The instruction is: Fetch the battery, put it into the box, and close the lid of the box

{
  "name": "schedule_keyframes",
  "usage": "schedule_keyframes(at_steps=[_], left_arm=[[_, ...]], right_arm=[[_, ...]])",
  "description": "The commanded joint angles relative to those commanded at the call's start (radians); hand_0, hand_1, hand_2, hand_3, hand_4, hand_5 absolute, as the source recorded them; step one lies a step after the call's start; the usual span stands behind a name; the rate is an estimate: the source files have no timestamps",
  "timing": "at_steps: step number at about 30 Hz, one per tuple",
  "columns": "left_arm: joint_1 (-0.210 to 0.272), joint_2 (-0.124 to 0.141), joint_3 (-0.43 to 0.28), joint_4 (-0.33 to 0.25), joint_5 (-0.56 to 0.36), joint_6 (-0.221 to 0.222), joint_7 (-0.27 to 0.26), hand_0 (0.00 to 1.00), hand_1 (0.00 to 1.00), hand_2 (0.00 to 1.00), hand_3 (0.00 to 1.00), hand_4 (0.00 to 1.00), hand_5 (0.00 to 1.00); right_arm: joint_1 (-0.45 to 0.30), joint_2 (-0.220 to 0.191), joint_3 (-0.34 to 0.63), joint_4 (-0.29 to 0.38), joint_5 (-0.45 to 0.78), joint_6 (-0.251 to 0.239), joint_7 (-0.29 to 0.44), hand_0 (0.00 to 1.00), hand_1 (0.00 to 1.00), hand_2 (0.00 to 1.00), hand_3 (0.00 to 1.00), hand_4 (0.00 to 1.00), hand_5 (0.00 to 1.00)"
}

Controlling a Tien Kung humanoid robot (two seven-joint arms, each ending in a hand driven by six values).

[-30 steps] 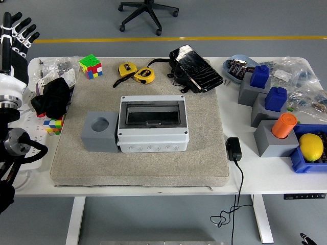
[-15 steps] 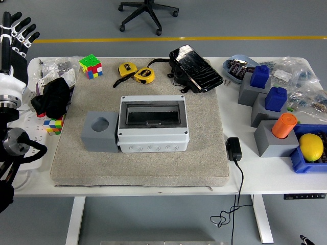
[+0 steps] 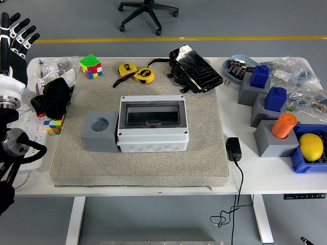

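Writing: none can be read at this size on any item.
Box (image 3: 153, 124): grey moulded plastic, rectangular, rounded corners; smoky see-through lid lying flat and shut; centred on the mat.
Mat (image 3: 204, 153): coarse beige fabric, squarish, covering the middle of the white worktop (image 3: 265, 173).
Grey block (image 3: 99, 131): matte cube with a round hole on top, touching the box at its 9 o'clock.
Battery (image 3: 283, 125): orange cylinder standing upright in a grey holder (image 3: 272, 140), at 3 o'clock from the box, well apart, just beside a blue bin (image 3: 301, 162) holding a lemon (image 3: 311, 146).
Left hand (image 3: 15, 35): black fingers spread, pointing up, holding nothing, at 10 o'clock off the worktop's corner.
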Motion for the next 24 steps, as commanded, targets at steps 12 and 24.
schedule_keyframes(at_steps=[12,24], left_arm=[[-0.004,0.0,-0.001,-0.008,-0.008,0.0,-0.006,0.635,0.638,0.646,0.646,0.998,0.641],[-0.003,0.0,-0.003,-0.013,-0.015,-0.003,-0.003,0.624,0.634,0.644,0.642,0.998,0.638]], right_arm=[[0.001,-0.001,-0.001,0.002,0.0,0.004,-0.004,0.566,0.531,0.441,0.45,0.822,0.387],[0.0,0.0,0.004,0.002,-0.002,0.007,-0.007,0.565,0.501,0.386,0.411,0.811,0.4]])
